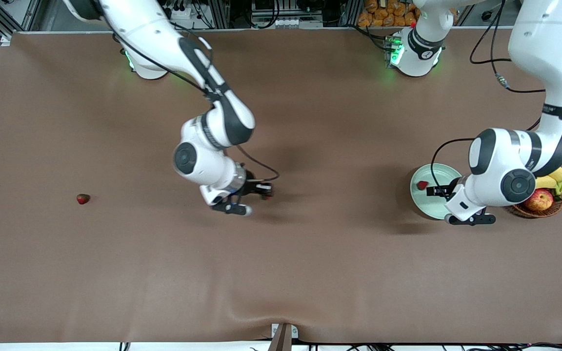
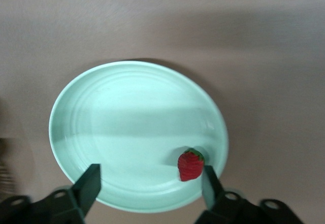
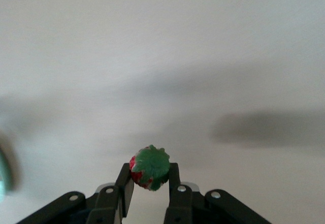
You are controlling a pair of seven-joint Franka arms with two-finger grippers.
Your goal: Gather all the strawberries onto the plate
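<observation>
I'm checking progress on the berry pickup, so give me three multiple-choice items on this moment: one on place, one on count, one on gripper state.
1. Where is the strawberry on the table?
A. right arm's end
B. in the basket
C. on the plate

2. Strawberries on the plate?
A. none
B. one
C. three

3. The right gripper is:
A. open over the plate
B. shut on nothing
C. shut on a strawberry

Answers: 1 A, it lies alone there. 2 B, one strawberry in the plate, under the open left gripper. 3 C, its fingers clamp the held strawberry.
</observation>
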